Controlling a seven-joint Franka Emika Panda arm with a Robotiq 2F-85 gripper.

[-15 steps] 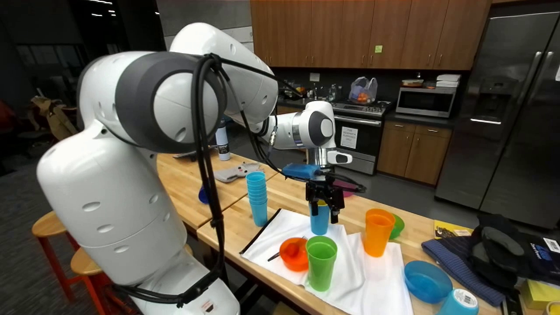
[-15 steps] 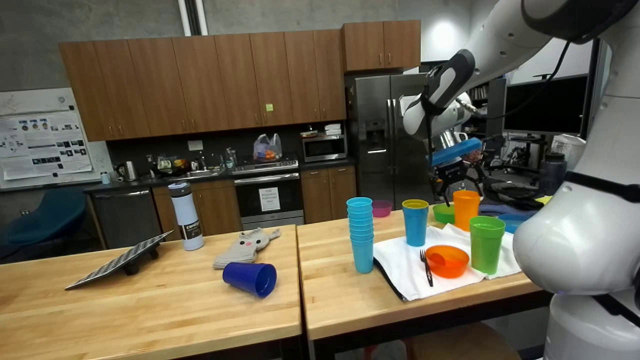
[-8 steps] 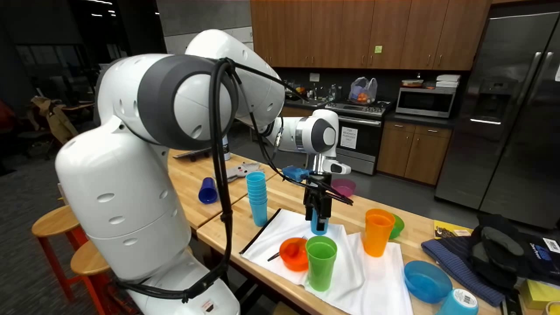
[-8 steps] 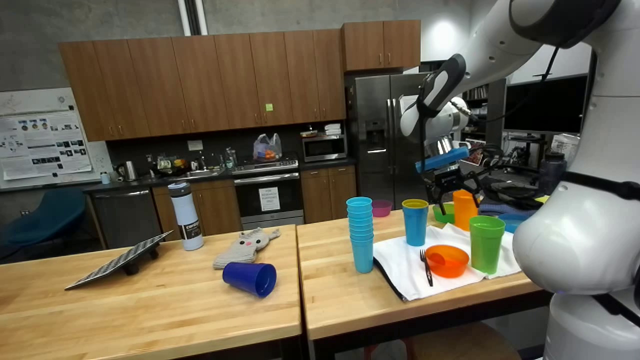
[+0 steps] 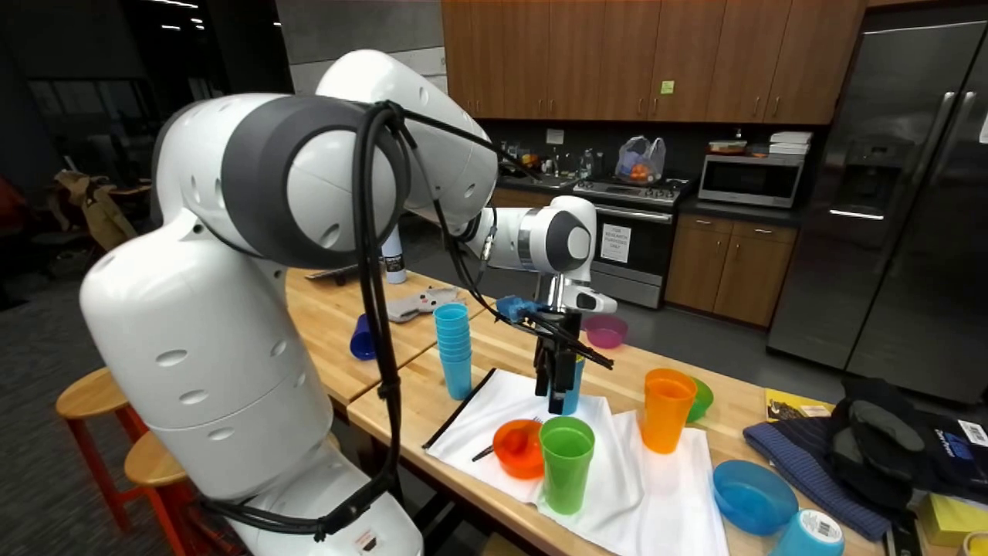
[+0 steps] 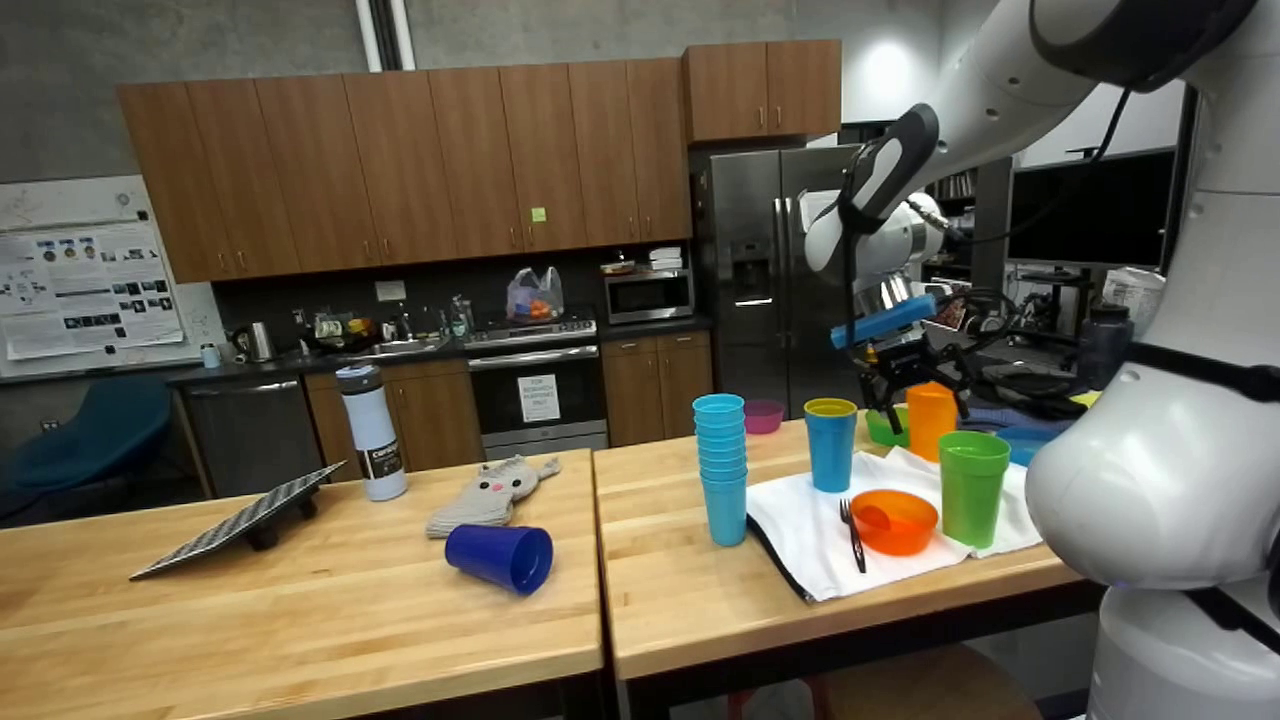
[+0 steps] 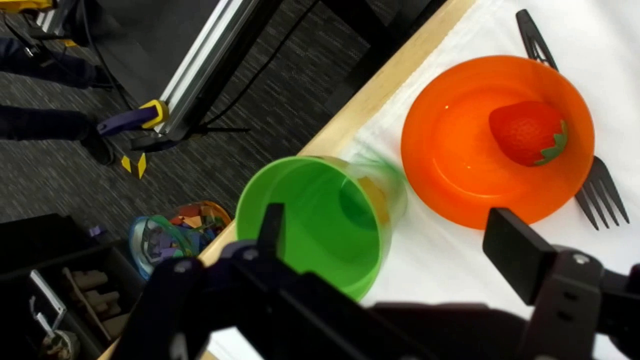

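**Jaws wide apart near the green cup (image 7: 320, 215)**

It stands upright on white cloth (image 7: 425, 265), just beside an orange bowl (image 7: 445, 165) holding a strawberry (image 7: 525, 132). My gripper (image 7: 387, 232) is empty. I judge this as positioning; the next move calls for careful finger alignment. An oven sign (image 6: 539, 398) reads "FOR RESEARCH PURPOSES ONLY."

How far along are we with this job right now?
Seemingly not done yet; the strawberry sits in the orange bowl, on the white towel. In hand: nothing; the pincer hangs open and empty. Left: probably any grasp, since the green tumbler stands upright, unheld, beside the bowl.
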